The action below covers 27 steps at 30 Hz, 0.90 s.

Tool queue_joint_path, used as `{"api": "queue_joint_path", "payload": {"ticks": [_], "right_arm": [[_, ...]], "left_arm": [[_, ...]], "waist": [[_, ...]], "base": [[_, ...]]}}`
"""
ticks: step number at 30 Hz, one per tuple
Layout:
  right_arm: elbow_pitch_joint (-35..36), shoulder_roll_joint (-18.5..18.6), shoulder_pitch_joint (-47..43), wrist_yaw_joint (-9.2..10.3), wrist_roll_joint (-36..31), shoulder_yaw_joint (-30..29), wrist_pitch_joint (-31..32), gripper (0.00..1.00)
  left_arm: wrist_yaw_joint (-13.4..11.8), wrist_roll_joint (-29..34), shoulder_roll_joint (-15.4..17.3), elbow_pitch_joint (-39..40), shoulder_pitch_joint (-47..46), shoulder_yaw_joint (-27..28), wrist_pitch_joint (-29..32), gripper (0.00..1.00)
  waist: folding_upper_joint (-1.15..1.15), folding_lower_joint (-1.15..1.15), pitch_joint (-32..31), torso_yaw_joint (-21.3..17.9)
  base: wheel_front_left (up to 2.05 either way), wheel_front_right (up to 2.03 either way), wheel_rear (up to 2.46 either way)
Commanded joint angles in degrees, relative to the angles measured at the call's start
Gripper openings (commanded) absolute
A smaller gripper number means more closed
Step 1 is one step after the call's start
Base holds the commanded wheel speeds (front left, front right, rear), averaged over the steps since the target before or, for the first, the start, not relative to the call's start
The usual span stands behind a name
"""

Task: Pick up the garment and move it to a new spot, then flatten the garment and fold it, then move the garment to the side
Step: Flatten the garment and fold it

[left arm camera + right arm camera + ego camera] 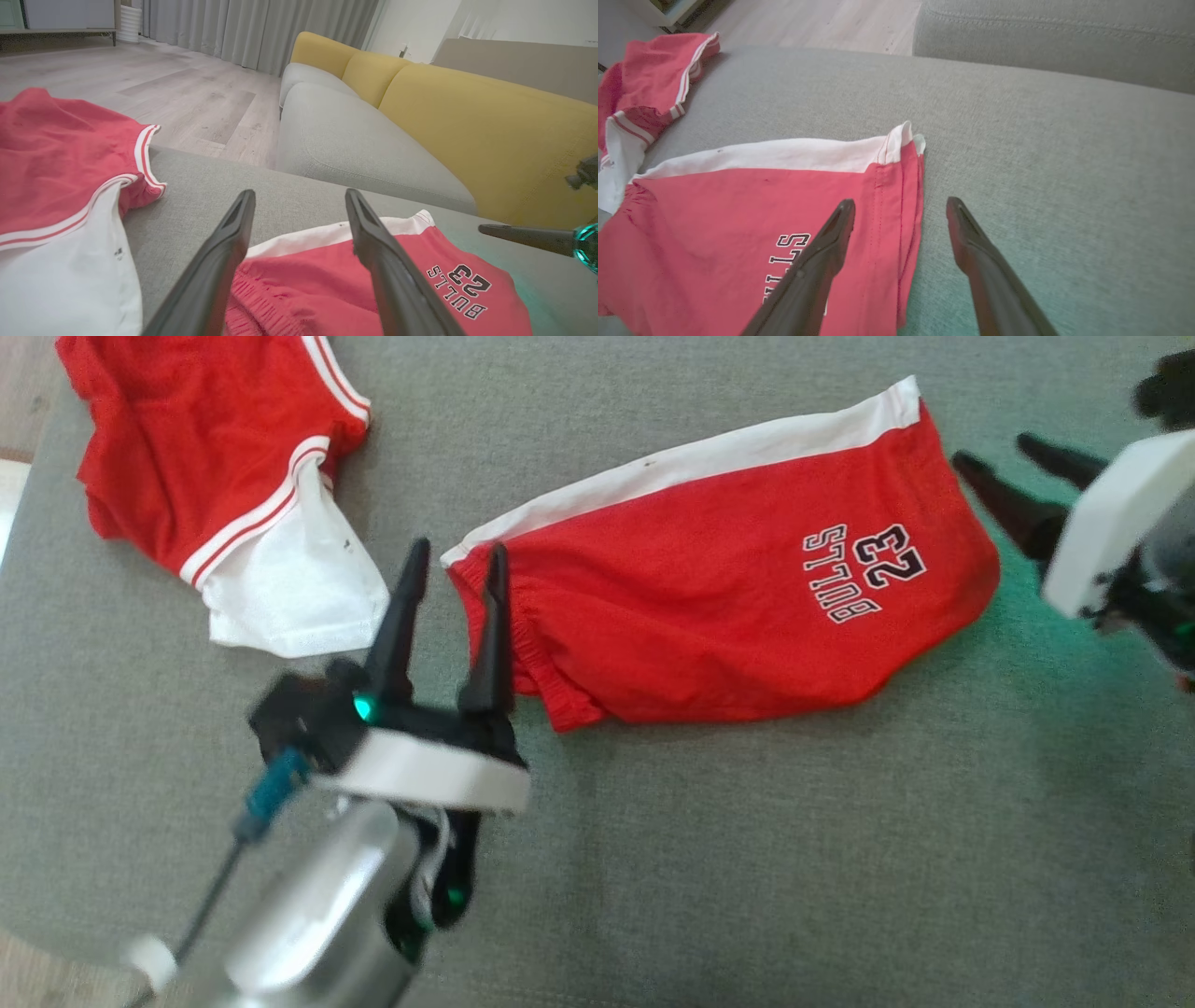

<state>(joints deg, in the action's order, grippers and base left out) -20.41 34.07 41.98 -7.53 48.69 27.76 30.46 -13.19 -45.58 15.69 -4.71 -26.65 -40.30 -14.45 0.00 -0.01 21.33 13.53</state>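
Red shorts (728, 597) with a white side stripe and "BULLS 23" print lie folded on the grey cushion (747, 859). They also appear in the left wrist view (327, 289) and the right wrist view (738, 224). My left gripper (456, 555) stands open at the shorts' waistband end, one finger (489, 625) over the elastic edge. In its own view (301, 200) the waistband lies between the fingers. My right gripper (994, 453) is open just off the hem end; its own view (901, 207) shows the hem edge between its fingers.
A second red and white garment (224, 476) lies crumpled at the cushion's far left corner, also seen as a red and white garment (60, 186). A grey and yellow sofa (420, 121) stands beyond the cushion, with wooden floor (163, 88) alongside.
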Motion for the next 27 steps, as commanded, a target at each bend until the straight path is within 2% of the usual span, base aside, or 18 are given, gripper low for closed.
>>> {"api": "queue_joint_path", "payload": {"ticks": [1, 5, 12, 19, 20, 21, 27], "right_arm": [[1.1, -1.2, -0.8, 0.04, -2.3, -1.8, 1.0, 1.00], [0.3, -5.4, -1.8, 0.04, -9.5, -5.2, 5.0, 1.00], [-1.2, -10.4, -5.2, 0.04, -23.2, -12.5, 13.3, 1.00], [1.1, -18.5, -8.3, 0.04, -25.8, -19.0, 18.5, 1.00], [1.4, -19.3, -8.7, 0.04, -26.1, -19.3, 18.9, 0.69], [1.7, -20.1, -9.0, 0.04, -26.4, -20.0, 18.9, 0.00], [3.3, -23.7, -11.1, 0.04, -26.2, -26.6, 16.0, 0.00]], "left_arm": [[-0.5, 3.1, 0.1, 2.6, 1.2, 3.3, -0.5, 1.00], [0.3, 10.3, -2.8, 4.2, 5.3, 6.4, -0.5, 1.00], [4.7, 16.6, -6.9, 3.6, 9.2, 10.0, -0.5, 1.00], [7.8, 20.0, -10.0, 2.1, 11.1, 13.5, -0.5, 1.00], [8.3, 20.4, -10.3, 1.9, 11.2, 13.8, -0.5, 1.00], [8.7, 20.8, -10.6, 1.7, 11.4, 14.1, -0.5, 1.00], [10.9, 23.3, -11.8, 1.2, 14.4, 16.2, -0.5, 1.00]], "waist": [[0.00, 0.01, 0.4, 0.4], [0.00, 0.01, 1.2, 1.3], [0.00, 0.01, 1.3, 2.6], [0.00, 0.01, 1.2, 3.5], [0.00, 0.01, 1.1, 3.6], [0.00, 0.01, 0.9, 3.7], [0.00, 0.01, -1.1, 2.5]], "base": [[0.00, 0.00, 0.00], [0.00, 0.00, 0.00], [0.00, 0.00, 0.00], [0.00, 0.00, 0.00], [0.00, 0.00, 0.00], [0.00, 0.00, 0.00], [0.00, 0.00, 0.00]]}}
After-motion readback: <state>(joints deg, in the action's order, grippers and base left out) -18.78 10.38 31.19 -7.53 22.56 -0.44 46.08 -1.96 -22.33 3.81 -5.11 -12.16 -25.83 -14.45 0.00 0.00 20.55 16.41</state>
